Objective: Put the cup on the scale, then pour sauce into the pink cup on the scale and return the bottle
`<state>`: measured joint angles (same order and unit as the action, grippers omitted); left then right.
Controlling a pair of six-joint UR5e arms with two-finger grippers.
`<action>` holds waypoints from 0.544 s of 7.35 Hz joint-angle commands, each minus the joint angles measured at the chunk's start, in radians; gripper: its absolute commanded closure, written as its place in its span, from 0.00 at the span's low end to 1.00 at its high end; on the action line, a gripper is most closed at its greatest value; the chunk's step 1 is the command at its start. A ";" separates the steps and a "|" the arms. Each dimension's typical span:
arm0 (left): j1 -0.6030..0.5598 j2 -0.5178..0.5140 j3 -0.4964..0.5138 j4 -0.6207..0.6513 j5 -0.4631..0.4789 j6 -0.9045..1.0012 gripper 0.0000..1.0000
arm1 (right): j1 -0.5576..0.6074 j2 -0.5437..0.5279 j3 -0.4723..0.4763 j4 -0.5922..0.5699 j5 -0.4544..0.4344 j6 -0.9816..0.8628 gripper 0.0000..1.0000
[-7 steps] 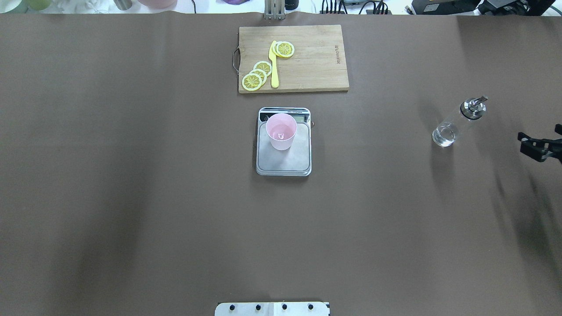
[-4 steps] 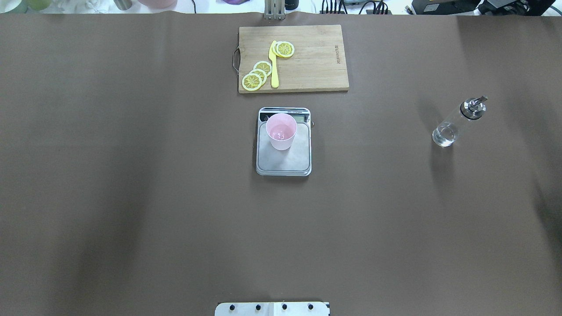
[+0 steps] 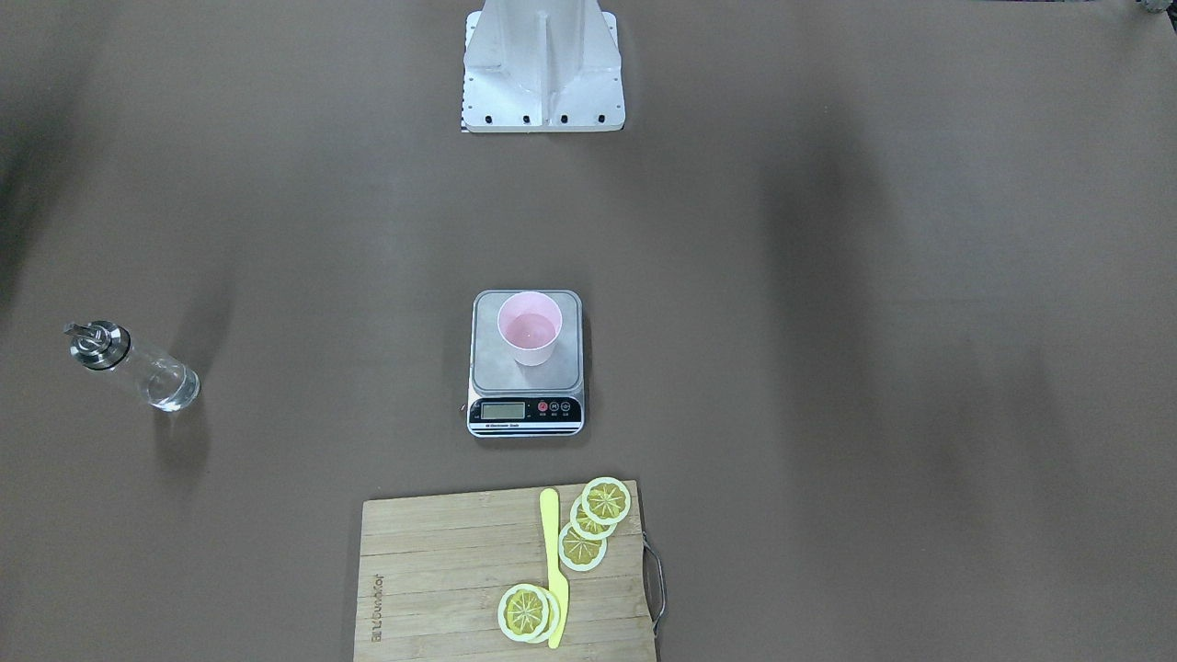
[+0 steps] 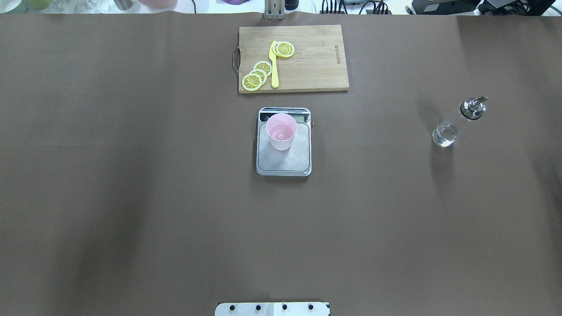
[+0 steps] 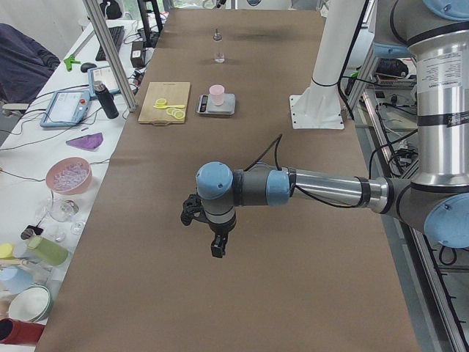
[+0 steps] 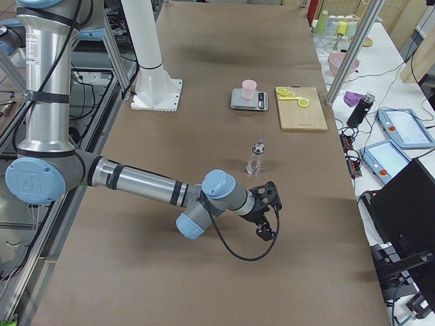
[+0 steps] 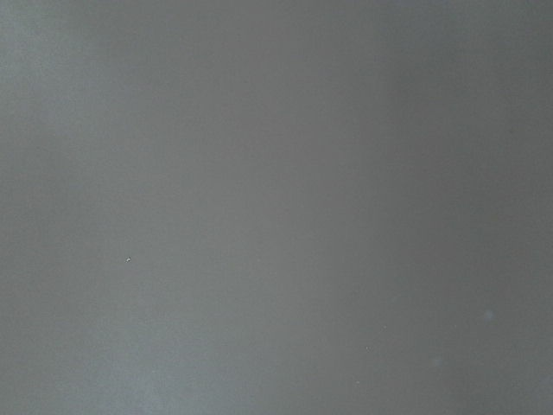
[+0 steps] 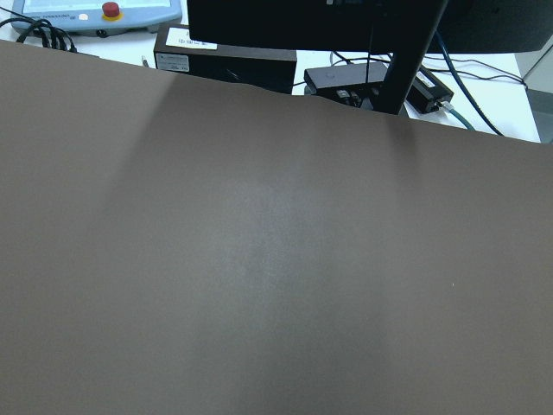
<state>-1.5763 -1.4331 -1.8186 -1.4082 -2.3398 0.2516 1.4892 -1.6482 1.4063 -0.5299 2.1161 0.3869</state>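
Observation:
The pale pink cup [image 4: 281,131] stands upright on the scale [image 4: 284,163] at the table's middle, toward the display end; it also shows in the front view [image 3: 530,336]. The clear bottle [image 4: 454,125] with its silver spout stands alone at the right side of the table, also in the front view [image 3: 138,368]. The sauce inside is barely visible. My right gripper [image 6: 268,214] shows only in the exterior right view, nearer than the bottle and apart from it. My left gripper [image 5: 211,236] shows only in the exterior left view, far from the scale. I cannot tell whether either is open.
A wooden cutting board [image 4: 293,58] with lemon slices [image 4: 257,74] and a yellow knife [image 4: 274,66] lies beyond the scale. The robot's base [image 3: 542,69] is at the near edge. The left wrist view shows only brown table cover; monitors and cables lie past the right end.
My right gripper, at the overhead view's right edge a second ago, has left that view. The cup, scale and bottle have not moved.

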 commanded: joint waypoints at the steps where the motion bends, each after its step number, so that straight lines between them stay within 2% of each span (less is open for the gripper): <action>1: -0.001 -0.004 0.009 0.002 0.001 0.000 0.02 | 0.006 0.048 0.022 -0.289 0.047 -0.142 0.00; 2: -0.001 -0.006 0.010 0.002 0.001 0.000 0.02 | 0.014 0.095 0.043 -0.490 0.048 -0.284 0.00; 3: 0.001 -0.006 0.009 0.002 0.001 0.000 0.02 | 0.031 0.157 0.093 -0.739 0.039 -0.418 0.00; 4: 0.001 -0.006 0.007 0.002 0.001 0.000 0.02 | 0.046 0.221 0.174 -1.029 0.036 -0.443 0.00</action>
<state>-1.5761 -1.4384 -1.8105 -1.4067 -2.3393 0.2516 1.5169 -1.5044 1.4978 -1.2192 2.1566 0.0295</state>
